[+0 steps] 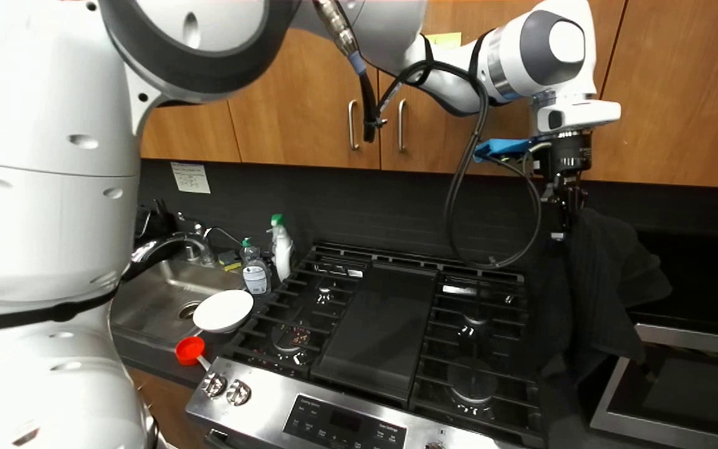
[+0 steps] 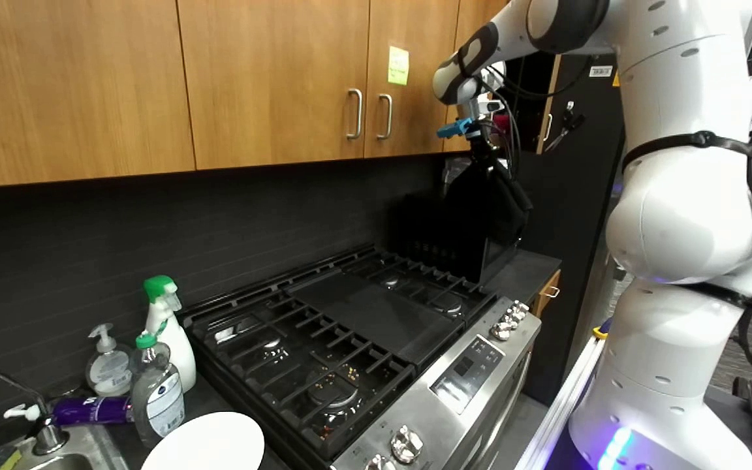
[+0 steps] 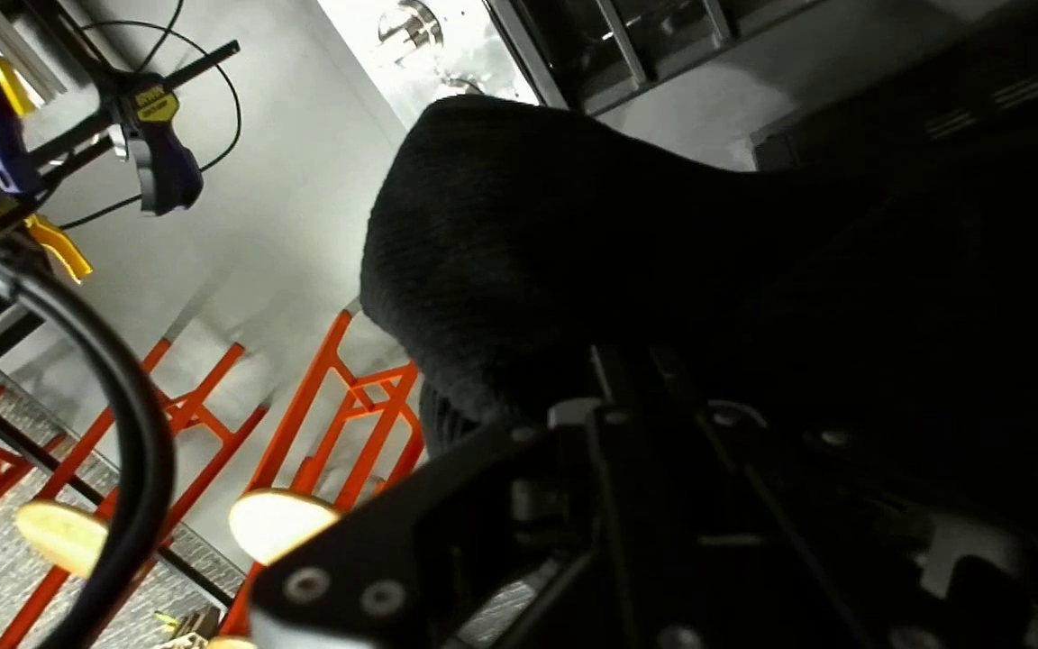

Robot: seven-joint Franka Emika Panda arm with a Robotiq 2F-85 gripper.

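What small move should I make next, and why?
Probably a slight lift with the pincer shut: it grips the black cloth, which hangs in folds beside the stove. The cloth's lower end blends into the dark, so I can't tell whether it touches anything; extra height seems safer.

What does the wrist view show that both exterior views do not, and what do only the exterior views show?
Only the wrist view: orange-legged stools.

Only the exterior views, both of them: wooden cupboards, a spray bottle and a white dish.

Shared: the pincer closed on a black cloth, and the stove, of which the wrist view catches just a part.
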